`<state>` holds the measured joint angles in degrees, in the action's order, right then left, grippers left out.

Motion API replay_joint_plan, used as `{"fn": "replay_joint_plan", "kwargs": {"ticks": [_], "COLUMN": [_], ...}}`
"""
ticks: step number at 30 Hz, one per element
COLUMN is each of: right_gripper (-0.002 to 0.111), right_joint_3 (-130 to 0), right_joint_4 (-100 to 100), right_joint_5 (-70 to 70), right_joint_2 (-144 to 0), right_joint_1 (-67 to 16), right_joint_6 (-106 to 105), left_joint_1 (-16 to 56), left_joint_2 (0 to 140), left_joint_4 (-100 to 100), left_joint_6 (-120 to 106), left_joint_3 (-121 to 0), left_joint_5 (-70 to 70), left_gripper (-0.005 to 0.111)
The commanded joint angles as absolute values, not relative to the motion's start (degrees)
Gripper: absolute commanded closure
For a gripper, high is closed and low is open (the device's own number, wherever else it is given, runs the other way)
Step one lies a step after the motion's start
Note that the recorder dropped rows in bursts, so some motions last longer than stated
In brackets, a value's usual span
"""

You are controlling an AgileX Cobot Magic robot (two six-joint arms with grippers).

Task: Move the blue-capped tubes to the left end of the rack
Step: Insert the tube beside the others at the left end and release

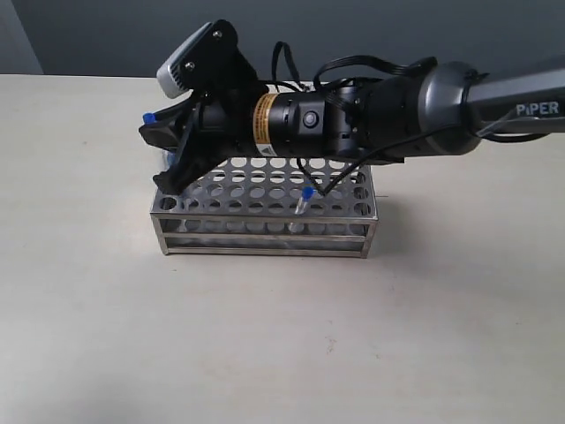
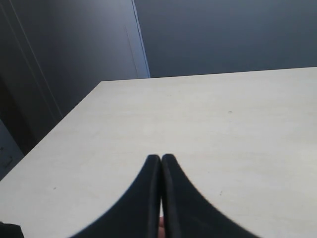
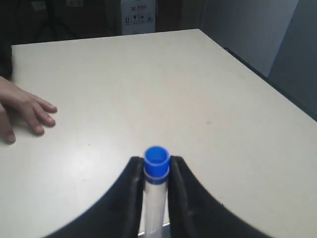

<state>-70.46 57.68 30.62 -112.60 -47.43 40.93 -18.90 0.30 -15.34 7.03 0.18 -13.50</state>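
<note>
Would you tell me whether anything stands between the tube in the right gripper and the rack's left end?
Nothing visible does. The right gripper holds a blue-capped tube over the rack at its left end; the front holes there look empty, the rear ones are hidden by the gripper.

"PiPER" in white on right arm (image 1: pixel 538 109).

Right arm (image 1: pixel 415 102) extends level from the right across to the left; right gripper (image 3: pixel 156 166) clamps a blue-capped tube (image 3: pixel 157 158). Left gripper (image 2: pixel 161 158): fingers pressed together.
</note>
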Motion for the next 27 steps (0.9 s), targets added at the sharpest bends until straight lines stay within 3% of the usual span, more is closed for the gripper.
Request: {"fn": "replay_joint_plan", "kwargs": {"ticks": [1,11,18,27], "right_gripper": [0.109,0.108,0.077,0.077], "right_joint_3": [-70.96,-71.09,-71.1,-71.1], "right_joint_4": [57.92,57.92,57.92,59.02], "right_joint_5": [29.92,29.69,29.13,23.89], "right_joint_2": [-114.93,-116.48,-116.48,-109.89], "right_joint_1": [-47.43,-47.43,-47.43,-47.43], "right_joint_6": [41.08,41.08,42.19,46.19], "left_joint_1": [-18.75,-18.75,-18.75,-18.75], "left_joint_2": [0.0,0.0,0.0,0.0], "left_joint_4": [-15.46,-15.46,-15.46,-15.46], "left_joint_6": [7.06,7.06,7.06,7.06], "left_joint_3": [0.0,0.0,0.0,0.0], "left_joint_5": [-13.41,-13.41,-13.41,-13.41], "left_gripper": [0.106,0.106,0.106,0.106]}}
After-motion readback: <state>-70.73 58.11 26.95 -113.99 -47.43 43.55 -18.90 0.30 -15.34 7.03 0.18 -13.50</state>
